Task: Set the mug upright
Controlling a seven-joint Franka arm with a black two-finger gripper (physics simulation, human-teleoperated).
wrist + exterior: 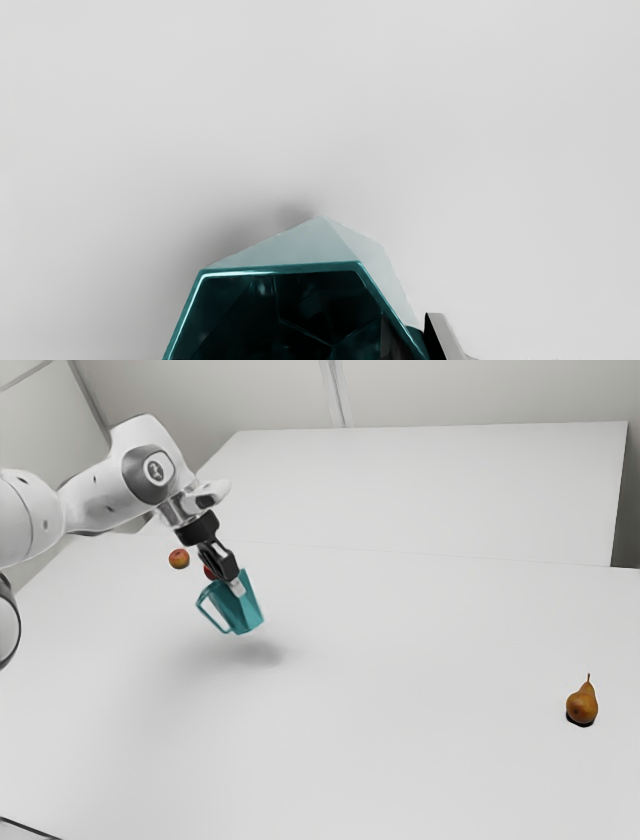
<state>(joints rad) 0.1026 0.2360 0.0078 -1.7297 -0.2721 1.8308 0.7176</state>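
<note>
Starting at the exterior view's left, we see our white arm (102, 497) reaching in over the table (420, 690). A round orange-red fruit (179, 559) lies near our wrist, and just beside our gripper (237, 586) there is a red fruit (209, 572), partly hidden behind it.

Next comes the teal mug (243, 610), and we have it gripped by its wall near the rim. We hold it clear of the table, its soft shadow (250, 653) falling on the surface below. It is tilted: the open end is up by our fingers, the rim leans toward the exterior view's left, and the handle sticks out on that side, slanting down. Our wrist view looks into its six-sided mouth, with one finger (394, 340) inside the wall and the other (443, 331) outside.

Well apart from all this, toward the exterior view's right, a brown pear (582, 704) stands on the table, stem up.
</note>
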